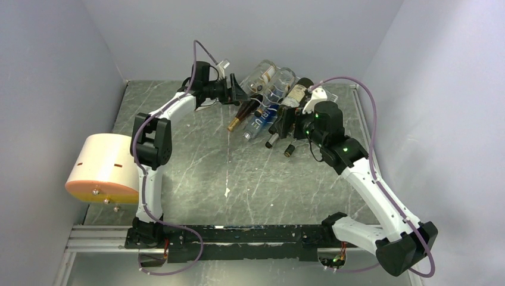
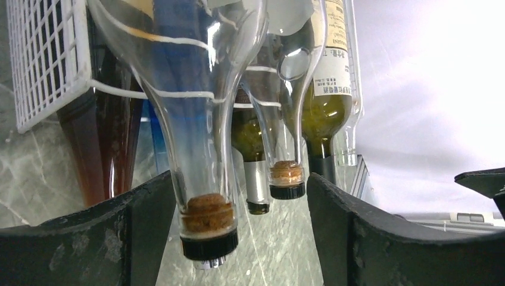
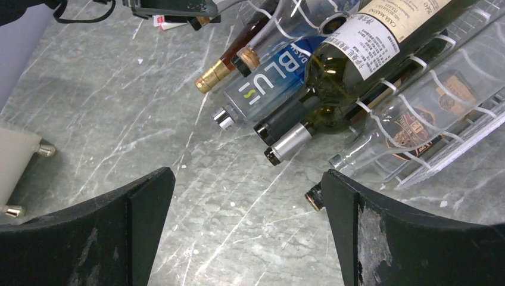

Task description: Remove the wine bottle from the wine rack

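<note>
We see a white wire wine rack (image 2: 44, 59) on the grey, white-veined table (image 1: 238, 179). In the rack lie a blue-labelled clear bottle (image 3: 268, 92) and a dark green bottle (image 3: 327, 80).

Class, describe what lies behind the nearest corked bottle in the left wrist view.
Behind the corked bottle: another corked neck, a green labelled bottle, a brown bottle, held by the white wire rack. Their bases are hidden.

The left pincer (image 2: 239, 190) has its two black fingers (image 2: 89, 238) spread wide. Between them hangs the neck of a clear glass wine bottle (image 2: 196, 119), stopped with a brown cork above a black cap, nearer the left finger. Thin bars of a white wire rack (image 2: 47, 59) cross the bottle. Behind it are a second corked clear bottle (image 2: 286, 173), a green labelled bottle (image 2: 324, 113) and a dark amber bottle (image 2: 104, 149), above a grey marble tabletop (image 2: 18, 170).
</note>
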`<state>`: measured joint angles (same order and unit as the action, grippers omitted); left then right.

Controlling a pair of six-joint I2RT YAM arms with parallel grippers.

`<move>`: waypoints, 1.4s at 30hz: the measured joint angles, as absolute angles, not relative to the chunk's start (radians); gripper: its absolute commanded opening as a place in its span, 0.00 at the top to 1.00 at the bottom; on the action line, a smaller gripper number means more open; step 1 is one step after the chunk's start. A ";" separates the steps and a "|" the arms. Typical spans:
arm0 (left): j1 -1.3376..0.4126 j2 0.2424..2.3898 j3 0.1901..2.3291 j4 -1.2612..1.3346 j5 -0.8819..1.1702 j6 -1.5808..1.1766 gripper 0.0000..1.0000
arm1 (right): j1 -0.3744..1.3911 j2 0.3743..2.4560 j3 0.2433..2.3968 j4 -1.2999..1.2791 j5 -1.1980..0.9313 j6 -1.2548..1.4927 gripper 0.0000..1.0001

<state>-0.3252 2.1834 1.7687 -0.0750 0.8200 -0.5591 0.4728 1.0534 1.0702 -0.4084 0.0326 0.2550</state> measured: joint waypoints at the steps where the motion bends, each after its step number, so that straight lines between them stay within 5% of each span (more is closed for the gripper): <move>1: -0.326 2.191 1.773 -0.067 0.832 -0.566 0.21 | 0.473 1.053 1.070 -0.410 0.032 0.253 0.00; 10: -0.326 2.290 1.808 -0.025 0.896 -0.632 0.38 | 0.473 1.046 1.069 -0.411 0.033 0.247 0.00; 19: -0.326 2.295 1.809 0.035 0.940 -0.686 0.45 | 0.473 1.045 1.069 -0.412 0.033 0.245 0.00; 26: -0.321 2.302 1.816 0.056 0.951 -0.736 0.69 | 0.473 1.045 1.069 -0.414 0.032 0.242 0.00; 42: -0.303 2.308 1.721 0.327 1.001 -1.052 0.87 | 0.473 1.047 1.069 -0.425 0.007 0.242 0.00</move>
<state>-0.3027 2.3077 1.7214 0.3267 1.0008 -1.0523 0.4728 1.0470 1.0691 -0.4248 0.0067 0.2424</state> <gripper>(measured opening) 0.407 0.997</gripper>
